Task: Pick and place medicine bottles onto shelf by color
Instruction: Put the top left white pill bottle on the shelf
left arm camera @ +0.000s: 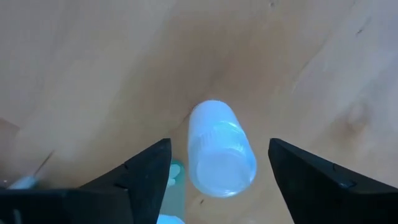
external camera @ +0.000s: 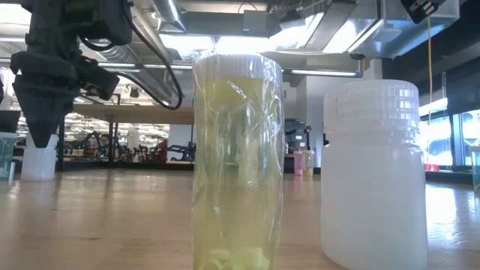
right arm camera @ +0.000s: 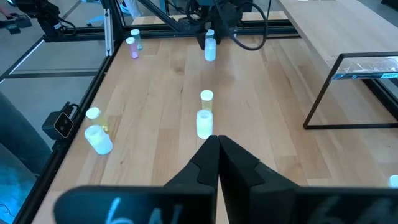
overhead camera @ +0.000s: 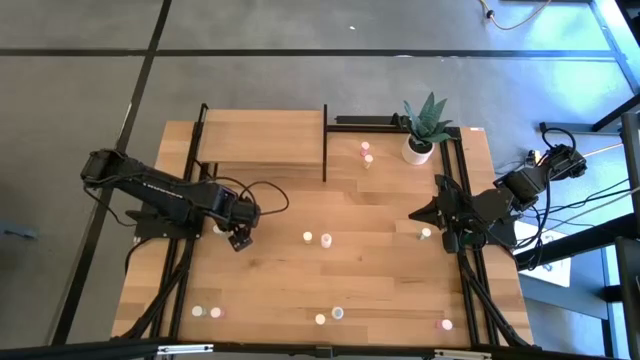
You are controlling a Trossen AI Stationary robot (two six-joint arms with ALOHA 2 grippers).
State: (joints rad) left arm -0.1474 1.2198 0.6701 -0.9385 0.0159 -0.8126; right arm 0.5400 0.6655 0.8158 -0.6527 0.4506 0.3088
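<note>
A white-topped medicine bottle stands upright on the tabletop near its left edge. My left gripper points straight down over it, open, with one finger on each side of the bottle's top and a gap on both sides. In the right wrist view the same bottle stands just below that gripper. My right gripper is shut on nothing, raised near the table's right edge. The light-wood shelf stands at the far left.
Other small bottles stand about the table: a pair in the middle, a pair by the shelf's right post, and some along the near edge. A potted plant stands at the far right.
</note>
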